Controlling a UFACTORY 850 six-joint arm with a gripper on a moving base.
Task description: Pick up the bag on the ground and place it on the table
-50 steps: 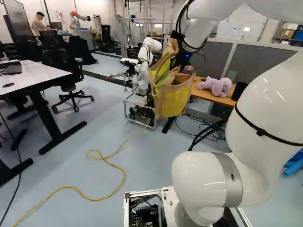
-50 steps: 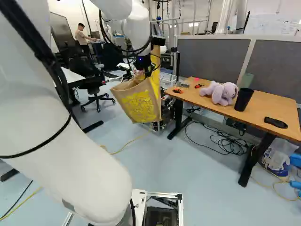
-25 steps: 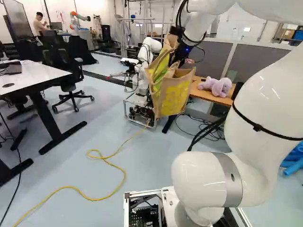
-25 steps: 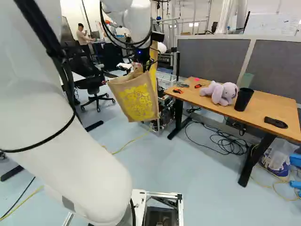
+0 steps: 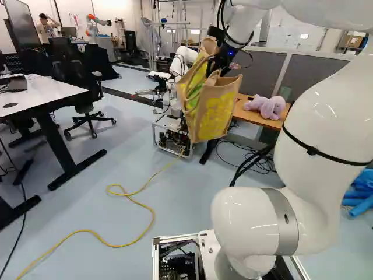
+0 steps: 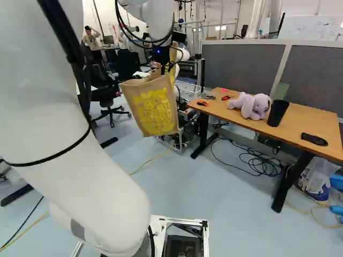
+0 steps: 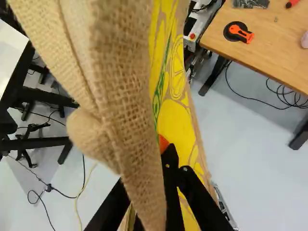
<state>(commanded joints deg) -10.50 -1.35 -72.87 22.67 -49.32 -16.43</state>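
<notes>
My gripper point(image 6: 161, 64) is high in the right base view, above the floor and short of the wooden table point(image 6: 316, 118). From it hangs the tan burlap bag point(image 5: 217, 111) with yellow print, clear of the floor and beside the table in the left base view. Seen from the wrist, the gripper point(image 7: 166, 168) is shut on a fold of the bag point(image 7: 122, 91); the cloth covers much of the fingers, and a bit of orange pad shows.
On the table are a purple plush toy point(image 6: 251, 105), a black cup point(image 6: 277, 113), a dark flat object point(image 6: 314, 139) and small tools. Another robot point(image 5: 178, 73) stands behind the bag. A yellow cable point(image 5: 148, 216) crosses the floor; a white desk point(image 5: 44, 93) is at the far left.
The arm has swung slightly, carrying the bag left in both base views and a little upward. The bag's printed face has turned somewhat. The base has not moved.
</notes>
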